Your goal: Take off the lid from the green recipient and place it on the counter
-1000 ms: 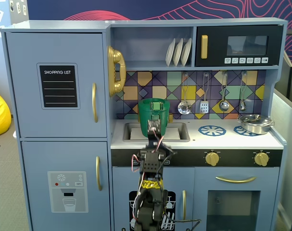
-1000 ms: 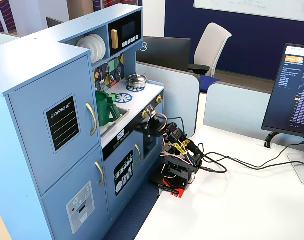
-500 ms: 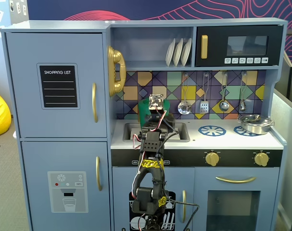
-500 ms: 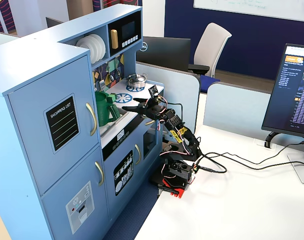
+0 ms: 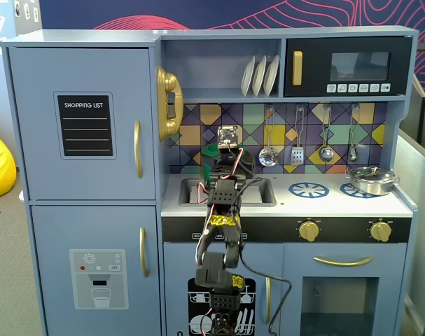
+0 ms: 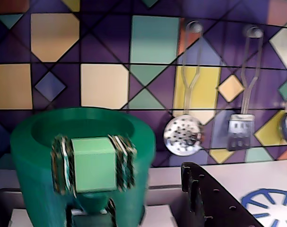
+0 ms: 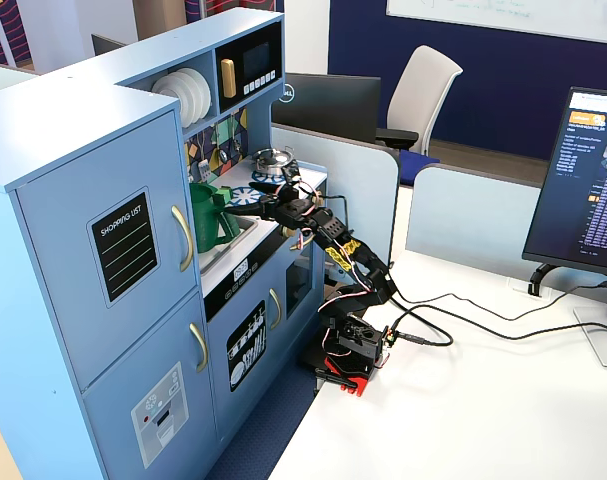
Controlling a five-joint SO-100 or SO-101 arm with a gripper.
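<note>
The green recipient [image 6: 34, 156] fills the lower left of the wrist view, blurred and leaning, with its lighter green side handle sticking out toward me. Its lower part sits in the sink recess. Its top shows a sunken dark-green round surface; I see no raised handle, so I cannot tell whether the lid is on it. It also shows in both fixed views [image 7: 205, 220] [image 5: 211, 149]. My gripper [image 6: 138, 191] is at the pot's right side; one black finger [image 6: 202, 196] stands apart from it, nothing against its tip. The pale counter [image 6: 256, 175] lies to the right.
A silver pan [image 5: 372, 180] sits on the right burner. A skimmer [image 6: 182, 135] and spatula [image 6: 240, 132] hang on the tiled back wall. A blue burner ring [image 6: 271, 203] is printed on the counter right of the sink [image 5: 258, 190].
</note>
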